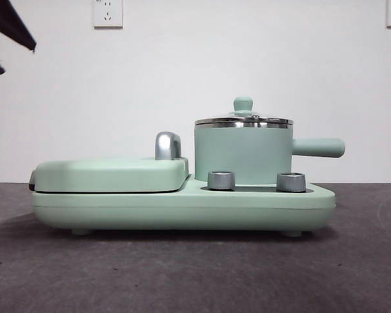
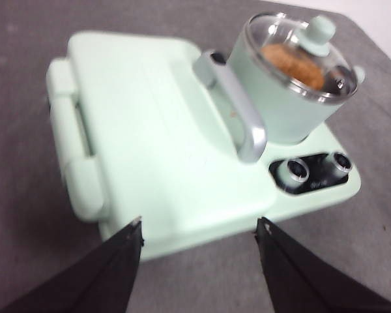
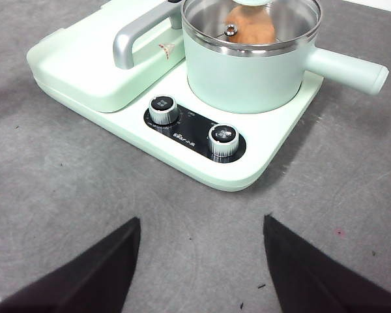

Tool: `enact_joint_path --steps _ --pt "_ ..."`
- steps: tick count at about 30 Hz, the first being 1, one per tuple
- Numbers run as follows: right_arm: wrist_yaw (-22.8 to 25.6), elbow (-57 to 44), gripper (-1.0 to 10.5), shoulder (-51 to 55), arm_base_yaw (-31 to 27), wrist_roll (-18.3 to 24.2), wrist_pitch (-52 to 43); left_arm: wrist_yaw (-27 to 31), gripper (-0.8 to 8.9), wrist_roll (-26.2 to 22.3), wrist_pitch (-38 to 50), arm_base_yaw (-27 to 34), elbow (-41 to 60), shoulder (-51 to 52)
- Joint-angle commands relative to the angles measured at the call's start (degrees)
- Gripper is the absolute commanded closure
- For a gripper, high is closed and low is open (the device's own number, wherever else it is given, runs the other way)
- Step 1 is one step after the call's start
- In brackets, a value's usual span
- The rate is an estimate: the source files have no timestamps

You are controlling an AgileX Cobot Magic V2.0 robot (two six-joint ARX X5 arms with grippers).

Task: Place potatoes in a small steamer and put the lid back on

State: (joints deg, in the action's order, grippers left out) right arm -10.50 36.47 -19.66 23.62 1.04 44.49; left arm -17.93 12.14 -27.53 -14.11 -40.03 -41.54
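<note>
The small mint-green steamer [image 1: 243, 153] stands on the right half of the mint-green cooker base [image 1: 182, 207], its side handle pointing right. The clear glass lid [image 1: 243, 120] with its mint-green knob sits on the steamer. The orange-brown potato [image 2: 293, 63] lies inside the steamer under the lid; it also shows in the right wrist view [image 3: 251, 26]. My left gripper [image 2: 201, 227] is open and empty, above the flat griddle cover side. My right gripper [image 3: 202, 225] is open and empty, over the table in front of the cooker. A black arm tip [image 1: 10, 26] shows at the front view's top left.
The flat mint-green griddle cover [image 1: 111, 175] with a steel handle [image 1: 167, 145] fills the cooker's left half. Two steel knobs [image 1: 221, 180] [image 1: 290, 182] sit on the front of the base. The grey table [image 1: 195, 274] runs to a white wall behind.
</note>
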Motion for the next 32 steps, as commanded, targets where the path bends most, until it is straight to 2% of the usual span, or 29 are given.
enact_joint_path --steps 1,4,5,6,7,22,24,25,26,28,32 --pt "0.0 0.3 6.5 0.0 0.3 -0.6 -1.2 -0.1 5.37 1.2 -1.8 -0.2 -0.4 0.1" --pt "-0.1 0.3 6.8 0.0 0.3 -0.7 -1.6 -0.1 5.49 1.2 -3.0 -0.2 -0.4 0.3" --pt "-0.4 0.3 8.1 0.0 0.3 -0.7 -1.5 -0.2 6.37 1.1 -3.3 -0.2 -0.4 0.4" --pt "-0.6 0.3 9.8 0.0 0.3 -0.6 -1.2 -0.5 8.46 1.2 -3.7 -0.2 -0.4 0.5" --pt "-0.5 0.3 9.1 0.0 0.3 -0.5 -1.2 -0.5 7.89 1.4 -3.8 -0.2 -0.4 0.7" --pt "-0.4 0.3 9.3 0.0 0.3 -0.5 -2.1 -0.5 8.07 1.4 -4.2 -0.2 -0.4 1.2" --pt "-0.4 0.3 9.3 0.0 0.3 -0.5 -2.0 -0.5 8.07 0.6 -4.3 -0.2 -0.4 1.2" --pt "-0.4 0.3 9.3 0.0 0.3 -0.5 -2.1 -0.4 8.08 -1.8 -4.4 -0.2 -0.4 1.6" --pt "-0.4 0.3 9.3 0.0 0.3 -0.5 -2.0 0.7 8.07 -6.4 -3.7 0.0 0.0 2.6" --pt "-0.4 0.3 9.3 0.0 0.3 -0.5 -2.1 1.3 8.07 -6.5 0.2 0.6 2.5 5.4" --pt "-0.4 0.3 9.3 0.0 0.3 -0.5 -2.1 4.4 8.07 -5.2 12.0 5.8 15.2 15.5"
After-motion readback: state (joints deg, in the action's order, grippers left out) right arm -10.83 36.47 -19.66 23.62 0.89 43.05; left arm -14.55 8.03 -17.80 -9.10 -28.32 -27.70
